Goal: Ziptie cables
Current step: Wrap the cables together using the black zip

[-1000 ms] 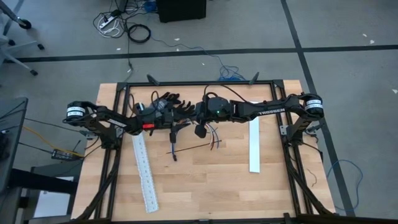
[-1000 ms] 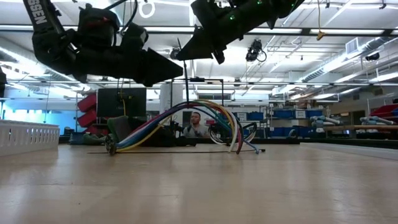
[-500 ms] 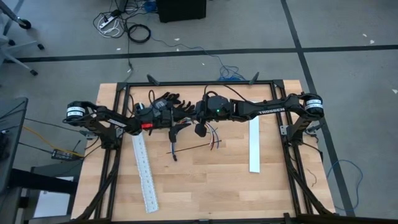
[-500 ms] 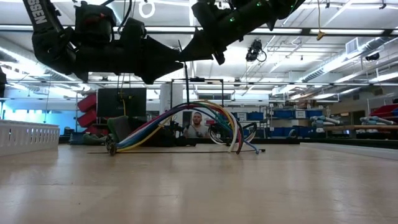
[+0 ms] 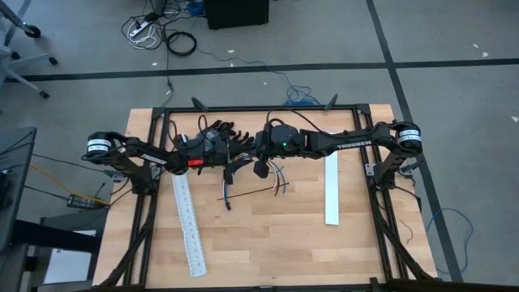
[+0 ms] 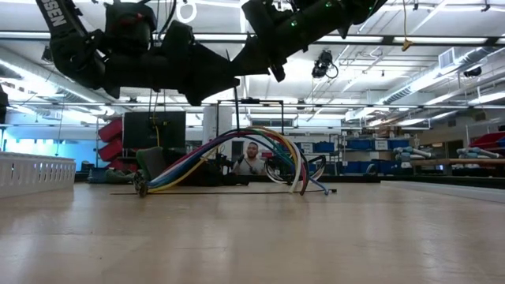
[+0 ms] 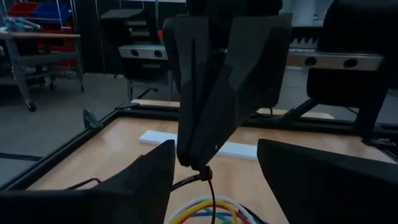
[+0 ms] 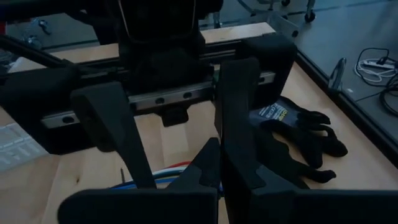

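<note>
The cables, a bundle of yellow, blue, green and purple wires, arch up from the table, both ends resting on the wood. A thin black zip tie runs straight up from the arch's top. My right gripper comes from the table's right, above the bundle, and is shut on the tie. My left gripper comes from the left and points level. It is open, with its fingers on either side of the right gripper's tips, touching nothing that I can see. My right gripper pinches the black zip tie at the free ends of its two shut fingers, which slant down from the table's right. The tie hangs below the fingertips down to the cables. The bundle's middle is raised under the tie, and its ends lie on the table.
A long white slotted strip lies at the left and a plain white one at the right. A black glove lies near the far edge. A dark metal frame runs round the table. Between the strips, the near part of the wood is bare.
My left gripper has opened wider, rolled a little and edged toward my right gripper's fingertips. My right gripper, the zip tie and the cable arch have kept still.
</note>
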